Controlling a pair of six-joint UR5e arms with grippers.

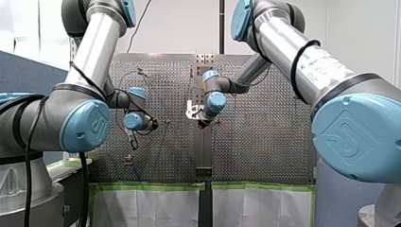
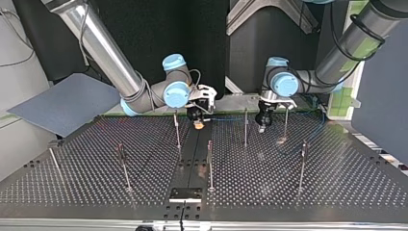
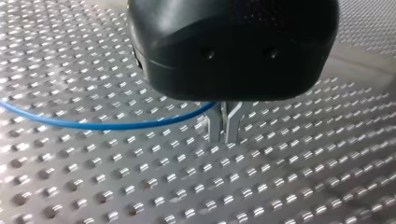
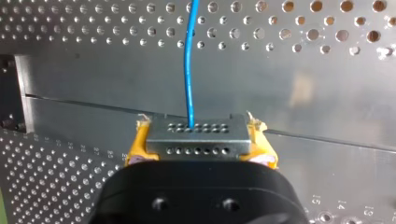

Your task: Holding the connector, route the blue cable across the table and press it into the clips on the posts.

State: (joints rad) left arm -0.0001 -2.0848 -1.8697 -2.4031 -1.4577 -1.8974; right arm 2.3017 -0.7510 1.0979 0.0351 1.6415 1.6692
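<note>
My right gripper [image 4: 198, 145] is shut on the metal connector [image 4: 196, 137], a yellow pad on each side of it. The blue cable [image 4: 189, 60] leaves the connector's face and runs straight ahead over the plate. In the top view this gripper [image 2: 197, 121] hangs near the table's centre strip at the back. My left gripper [image 3: 224, 135] hovers low over the perforated table [image 3: 116, 186]. Its metal fingers [image 3: 215, 128] stand together at the tips, and the blue cable [image 3: 93, 123] runs in from the side to them. In the top view it [image 2: 262, 126] hangs between two posts.
Thin clip posts stand around the table: one [image 2: 177, 130] beside the right gripper, two [image 2: 245, 127] [image 2: 286, 122] flanking the left gripper, others [image 2: 210, 166] [image 2: 302, 166] [image 2: 124, 166] nearer the front. A grey panel [image 2: 62, 103] lies at the top view's left.
</note>
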